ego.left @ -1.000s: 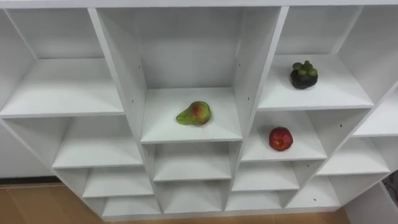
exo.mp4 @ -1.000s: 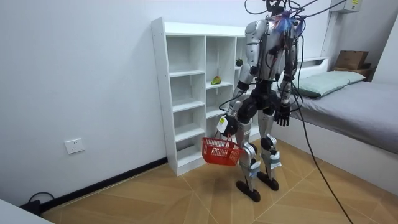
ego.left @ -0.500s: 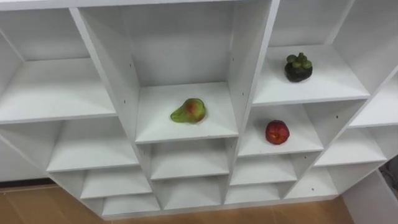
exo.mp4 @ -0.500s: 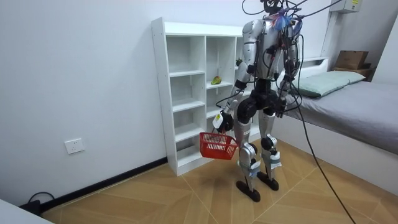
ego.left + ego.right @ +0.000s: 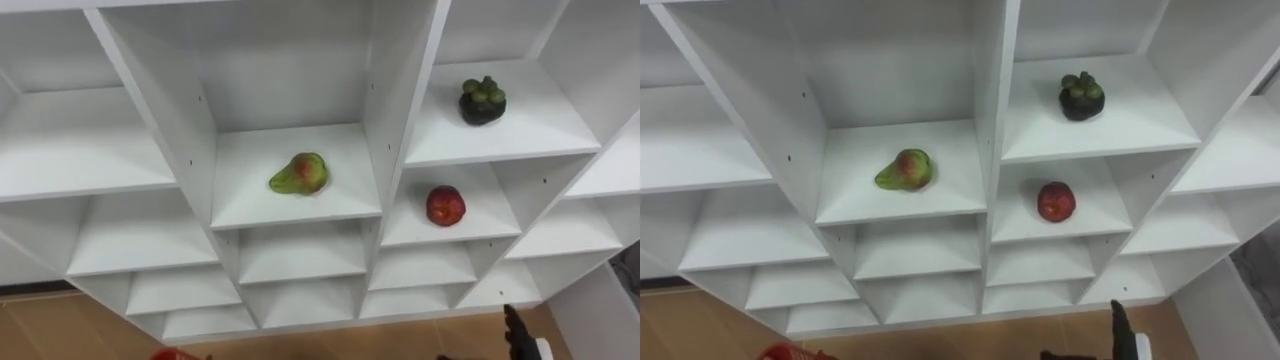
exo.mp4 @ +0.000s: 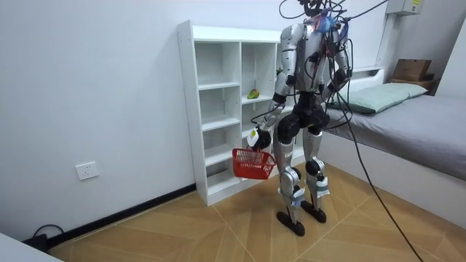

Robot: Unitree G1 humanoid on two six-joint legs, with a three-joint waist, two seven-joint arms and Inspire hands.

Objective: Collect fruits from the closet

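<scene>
A home bedroom: a bed (image 6: 419, 129) with a pillow (image 6: 380, 95) beside white shelving (image 6: 188, 116).

Below the closet (image 5: 395, 100), the lower edge cuts the red basket (image 5: 172, 354) to a sliver. The right hand (image 5: 517, 335) is cropped likewise.

Closet (image 5: 60, 160) compartments are open-fronted. Pear (image 5: 299, 174) sits mid-shelf with clear room above and on both sides; upright dividers (image 5: 165, 100) bound the opening.
</scene>
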